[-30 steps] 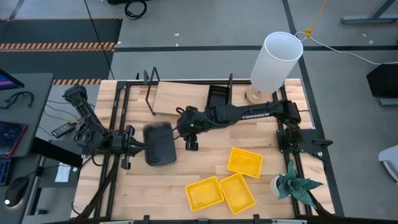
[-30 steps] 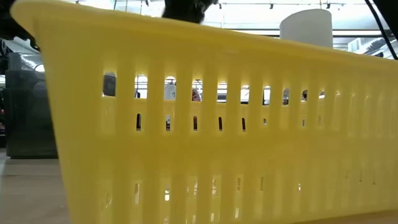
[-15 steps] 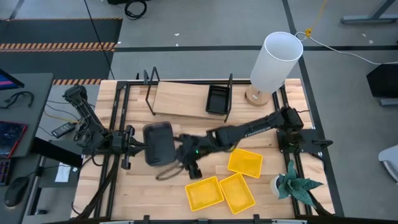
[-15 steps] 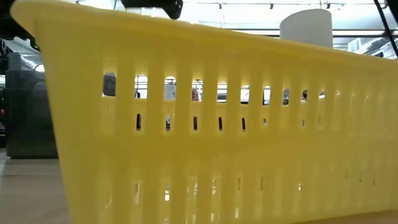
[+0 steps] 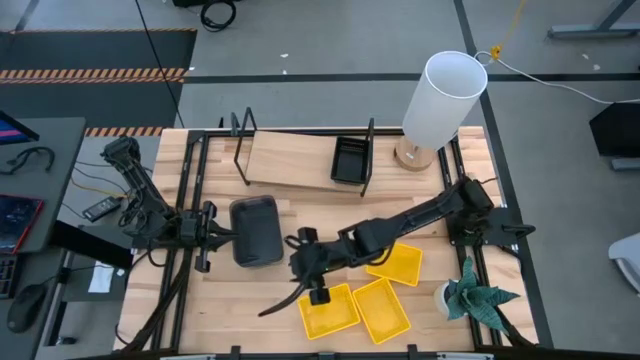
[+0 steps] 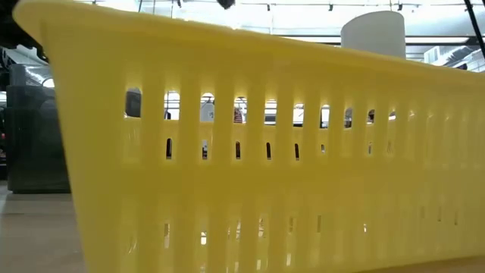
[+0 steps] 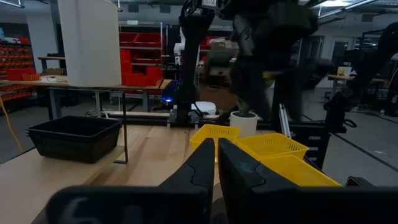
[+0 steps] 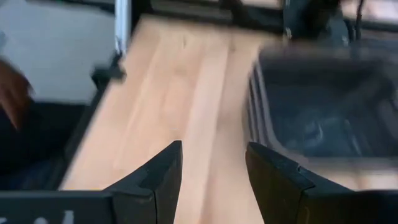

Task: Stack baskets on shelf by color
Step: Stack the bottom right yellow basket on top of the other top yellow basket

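Three yellow baskets (image 5: 328, 310) (image 5: 381, 308) (image 5: 395, 261) lie flat on the near right part of the table, and one fills the low view (image 6: 265, 152). Smoky grey baskets (image 5: 257, 230) sit nested at centre left. One black basket (image 5: 350, 160) rests on the shelf (image 5: 290, 158) at its right end. My right gripper (image 5: 310, 283) hovers open between the grey stack and the near-left yellow basket; its wrist view shows the grey stack (image 8: 323, 118) ahead of the fingers (image 8: 214, 168). My left gripper (image 5: 222, 238) is shut above the grey stack's left edge. My left gripper (image 7: 216, 163) is shut with its fingers level, pointing toward the table's right. Its tips hover well above the left rim of the grey stack (image 5: 236, 236).
A tall white lamp (image 5: 441, 95) stands at the far right corner beside the shelf. A small potted plant (image 5: 476, 296) sits at the near right edge. Black wire frames (image 5: 243, 150) rise at both shelf ends. Bare slatted tabletop lies near left (image 5: 220, 300).
My right arm has swung from beside the shelf toward the table's near edge, passing the grey stack, and now hangs by the near-left yellow basket. Its gripper has turned a little on the way. The baskets have stayed in place.
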`<action>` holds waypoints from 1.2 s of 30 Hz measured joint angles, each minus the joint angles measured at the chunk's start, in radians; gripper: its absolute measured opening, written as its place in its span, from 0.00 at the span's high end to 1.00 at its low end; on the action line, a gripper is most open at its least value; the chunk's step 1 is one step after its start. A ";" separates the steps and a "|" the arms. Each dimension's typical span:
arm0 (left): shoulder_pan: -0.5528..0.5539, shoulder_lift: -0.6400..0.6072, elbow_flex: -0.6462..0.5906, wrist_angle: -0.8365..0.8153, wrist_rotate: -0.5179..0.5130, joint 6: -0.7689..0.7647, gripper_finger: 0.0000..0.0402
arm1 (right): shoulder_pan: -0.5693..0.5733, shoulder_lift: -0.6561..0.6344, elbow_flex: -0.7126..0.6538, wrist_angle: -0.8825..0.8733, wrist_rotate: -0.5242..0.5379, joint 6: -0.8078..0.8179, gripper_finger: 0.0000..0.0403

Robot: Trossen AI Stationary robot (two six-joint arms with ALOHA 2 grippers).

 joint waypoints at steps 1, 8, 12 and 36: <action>0.000 0.000 0.000 0.001 0.000 0.000 0.94 | 0.000 -0.013 -0.001 -0.036 0.007 0.000 0.55; 0.000 0.000 0.000 0.001 0.000 0.000 0.91 | 0.002 -0.144 0.002 -0.207 0.160 -0.034 0.55; 0.000 0.000 0.000 0.000 0.000 0.000 0.92 | 0.007 -0.221 -0.001 -0.306 0.247 -0.018 0.57; 0.016 0.000 0.000 0.091 0.029 -0.138 0.93 | -0.072 -1.023 -0.970 0.331 0.130 0.015 0.63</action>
